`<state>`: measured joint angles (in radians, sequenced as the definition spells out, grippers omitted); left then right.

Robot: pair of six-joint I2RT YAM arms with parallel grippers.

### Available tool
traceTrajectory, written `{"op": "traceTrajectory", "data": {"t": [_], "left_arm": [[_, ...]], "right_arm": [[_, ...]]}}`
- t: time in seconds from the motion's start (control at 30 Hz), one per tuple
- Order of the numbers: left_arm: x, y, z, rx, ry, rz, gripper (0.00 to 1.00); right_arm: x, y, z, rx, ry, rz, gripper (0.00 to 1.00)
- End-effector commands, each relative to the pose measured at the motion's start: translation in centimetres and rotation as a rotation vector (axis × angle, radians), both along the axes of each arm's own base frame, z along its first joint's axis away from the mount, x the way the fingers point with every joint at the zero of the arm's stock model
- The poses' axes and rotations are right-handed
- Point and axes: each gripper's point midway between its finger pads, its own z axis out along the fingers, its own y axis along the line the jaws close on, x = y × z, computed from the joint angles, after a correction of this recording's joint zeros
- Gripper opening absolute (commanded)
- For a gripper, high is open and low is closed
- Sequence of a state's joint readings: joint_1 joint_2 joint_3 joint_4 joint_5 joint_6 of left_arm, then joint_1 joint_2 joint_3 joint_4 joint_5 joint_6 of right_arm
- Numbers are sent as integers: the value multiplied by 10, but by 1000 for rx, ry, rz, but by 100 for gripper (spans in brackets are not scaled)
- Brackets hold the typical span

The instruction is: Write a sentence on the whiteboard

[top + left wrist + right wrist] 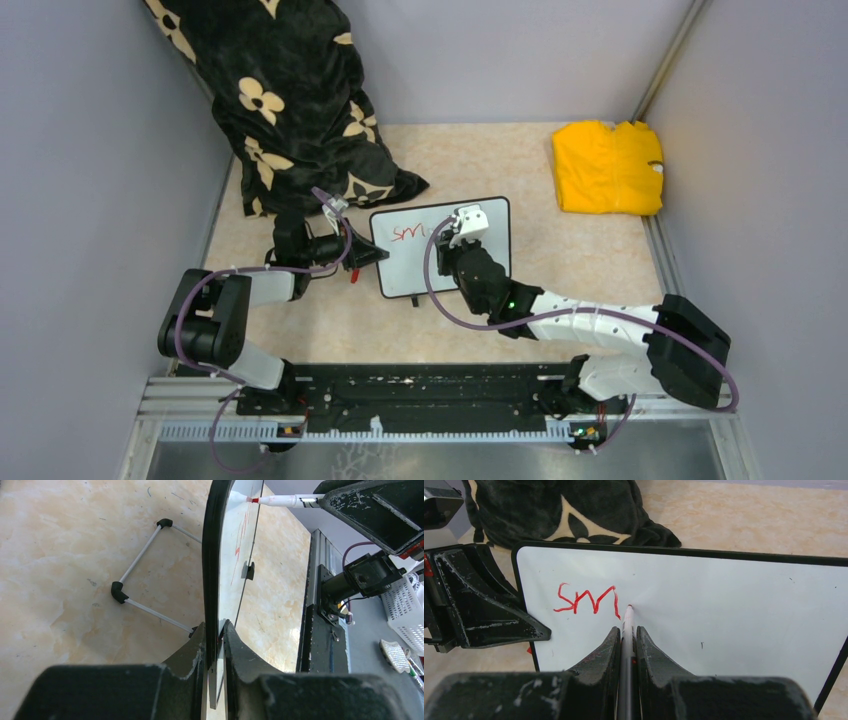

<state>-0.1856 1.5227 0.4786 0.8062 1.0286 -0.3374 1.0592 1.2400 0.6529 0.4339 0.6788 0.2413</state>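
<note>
The whiteboard (405, 262) stands tilted near the table's middle, black-framed, also seen in the right wrist view (724, 610) and edge-on in the left wrist view (212, 570). My left gripper (365, 252) (216, 630) is shut on its left edge. The sentence (586, 600) is red strokes reading "sm" at the board's upper left (408, 234). My right gripper (462, 232) (627, 630) is shut on a white marker (627, 625) whose tip touches the board just right of the letters; the marker (285, 501) shows its red tip on the board.
A black blanket with cream flowers (290, 100) lies behind the left arm. A yellow folded cloth (607, 167) sits at the back right. The board's wire stand (142, 575) rests on the beige tabletop. Grey walls close in both sides.
</note>
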Motion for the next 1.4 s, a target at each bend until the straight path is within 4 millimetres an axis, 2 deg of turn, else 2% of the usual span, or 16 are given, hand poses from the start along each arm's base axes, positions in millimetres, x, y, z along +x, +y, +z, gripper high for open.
{"op": "traceTrajectory", "data": {"t": [0.0,0.4,0.77,0.9,1.13,1.37], "left_arm": [[0,-3,-11,37,-11,-6,0],[0,-4,-11,38,-12,-7,0],[0,-4,-10,38,-14,-9,0],[0,-4,-11,39,-14,-9,0],[0,-4,-11,40,-12,-10,0],[0,-4,-11,40,-13,-11,0]], "right_arm": [[4,0,6,32,-1,-16,0],[-1,-5,-5,18,27,-14,0],[-2,-11,-3,23,23,-24,0],[-3,-11,8,49,8,-15,0],[-7,-11,44,134,-56,13,0],[4,-14,54,142,-75,-6,0]]}}
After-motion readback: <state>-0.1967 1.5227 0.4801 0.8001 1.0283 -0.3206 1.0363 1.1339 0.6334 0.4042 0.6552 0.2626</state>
